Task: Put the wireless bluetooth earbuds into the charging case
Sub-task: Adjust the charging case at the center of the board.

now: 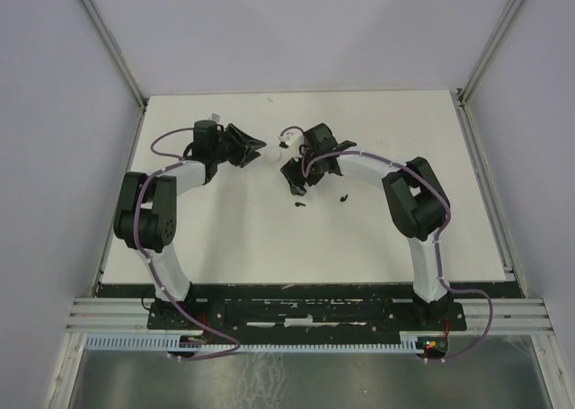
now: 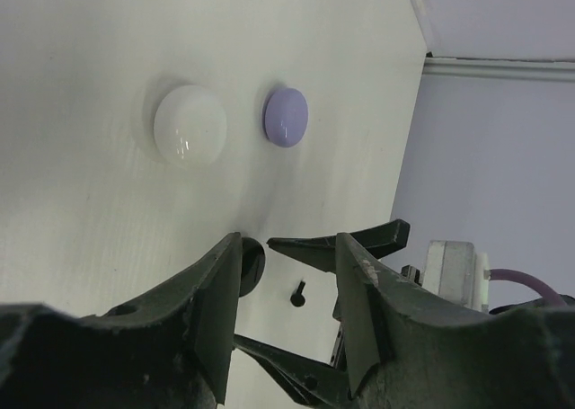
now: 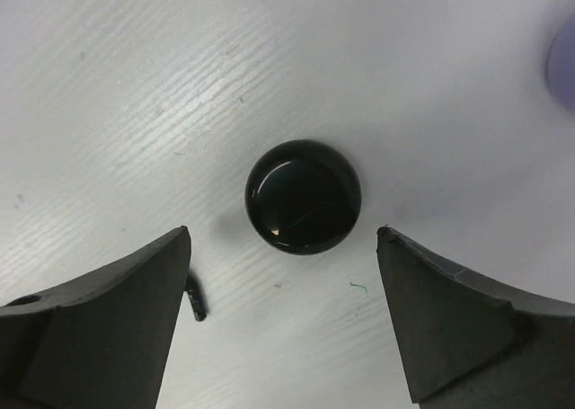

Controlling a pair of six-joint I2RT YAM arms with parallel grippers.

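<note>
Black earbud (image 3: 196, 301) lies just beside one of the right fingers (image 3: 108, 337).

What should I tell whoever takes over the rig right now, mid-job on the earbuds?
Left end effector: open, empty, next to the white case.
Right end effector: wide open, straddling the black case, not touching it.
White case and lilac case sit nearby, apart.
Two black earbuds lie loose on the table.
Done: no earbud inserted that shows; cases look shut. Left: the whole job.
</note>
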